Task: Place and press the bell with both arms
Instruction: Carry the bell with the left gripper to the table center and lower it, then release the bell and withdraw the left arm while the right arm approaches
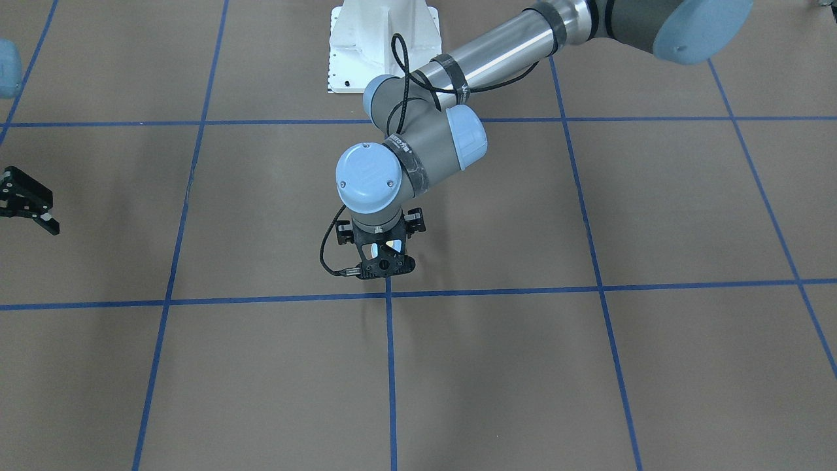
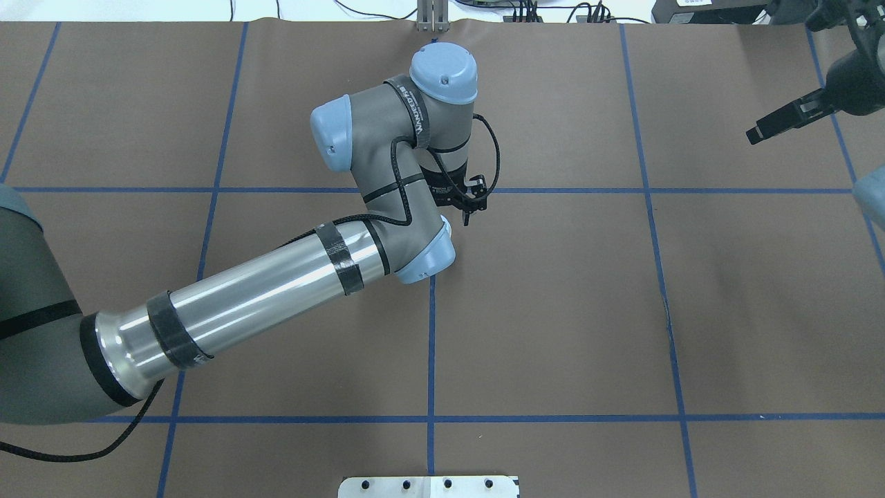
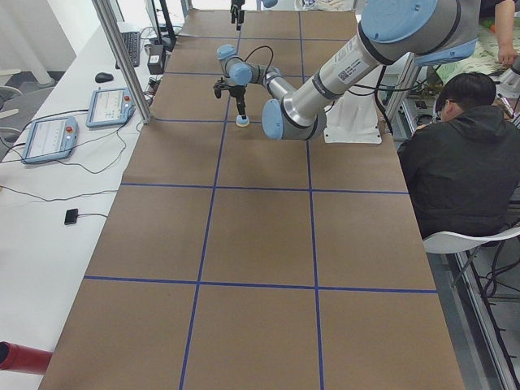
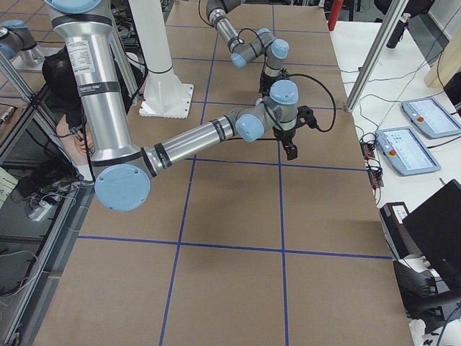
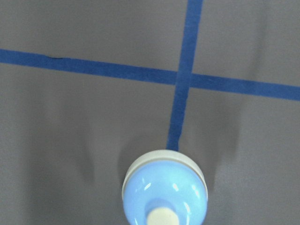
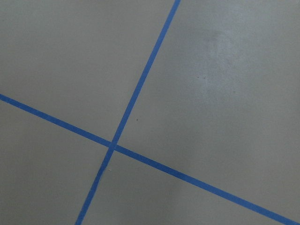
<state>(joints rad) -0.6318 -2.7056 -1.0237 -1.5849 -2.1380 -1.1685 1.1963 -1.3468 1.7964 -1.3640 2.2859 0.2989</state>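
Note:
The light-blue bell [image 5: 165, 187] with its cream button stands on the brown table, just short of a blue tape crossing. It also shows in the exterior left view [image 3: 242, 122], directly under my left gripper [image 3: 240, 106]. My left gripper [image 1: 386, 267] points straight down over the table's middle and looks open. No finger touches the bell's sides in the left wrist view. In the overhead view the left wrist hides the bell. My right gripper [image 1: 51, 212] is open and empty, far off at the table's right side [image 2: 757, 133], above bare tape lines.
The white bolted pedestal [image 1: 382, 46] stands at the robot's edge of the table. Blue tape [image 2: 431, 346] divides the brown surface into squares. A seated person [image 3: 455, 154] and side-table pendants [image 3: 49, 138] lie beyond the table's edges.

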